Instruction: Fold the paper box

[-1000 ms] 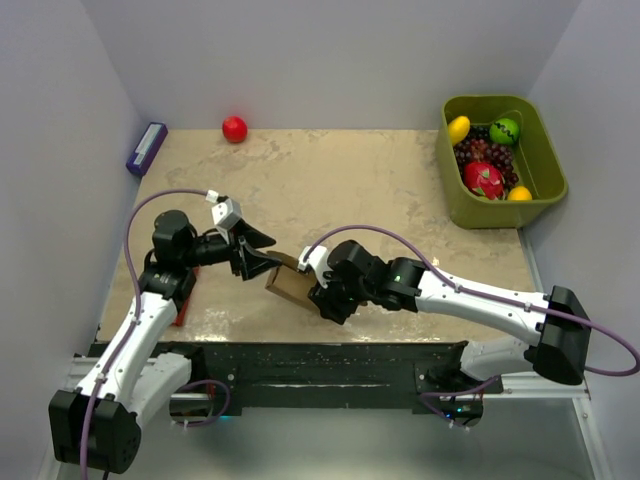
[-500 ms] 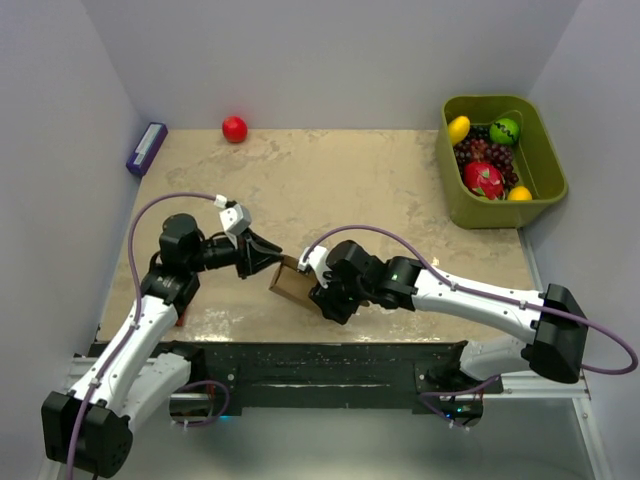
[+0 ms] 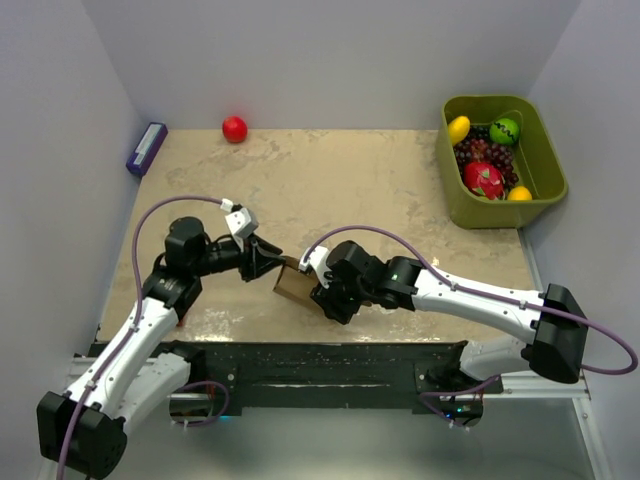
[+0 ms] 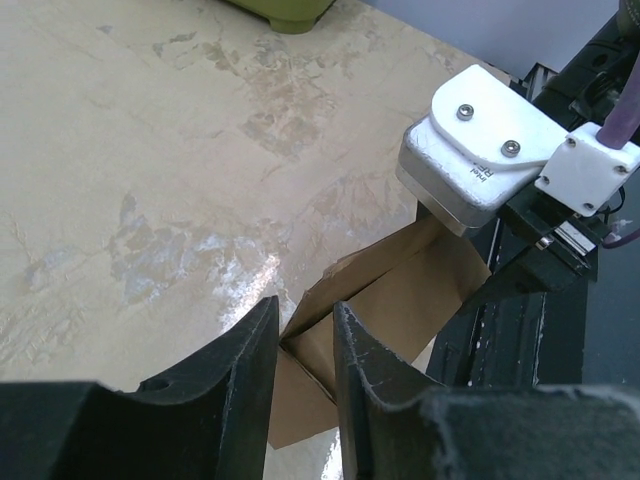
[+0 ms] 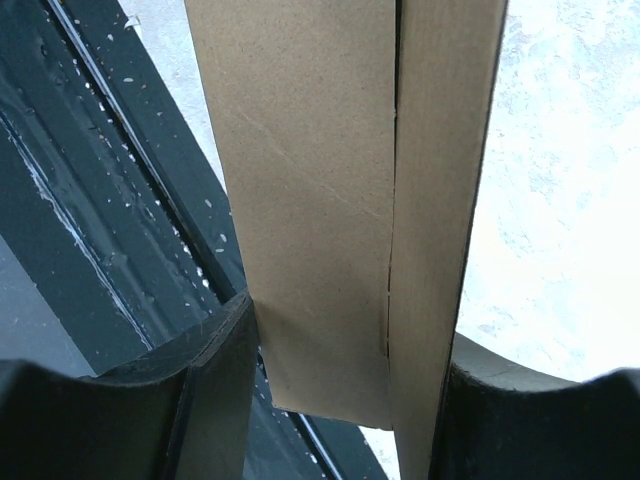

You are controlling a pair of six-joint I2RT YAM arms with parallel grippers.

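The paper box (image 3: 291, 284) is a brown cardboard piece, partly folded, near the table's front edge between my two grippers. My right gripper (image 3: 320, 292) is shut on it from the right; in the right wrist view its fingers (image 5: 215, 370) press both sides of the cardboard (image 5: 310, 150), which has a slit along a fold. My left gripper (image 3: 270, 262) meets the box's left end. In the left wrist view its fingers (image 4: 255, 370) stand close together with a folded flap edge of the box (image 4: 420, 290) between them.
A green bin (image 3: 455, 205) with fruit stands at the back right. A red ball (image 3: 234, 128) and a small purple box (image 3: 146, 148) lie at the back left. The black front rail (image 3: 320, 360) runs just below the box.
My left gripper has barely moved but has closed from wide open to nearly shut on the box's left flap. The right gripper and the box have barely moved.
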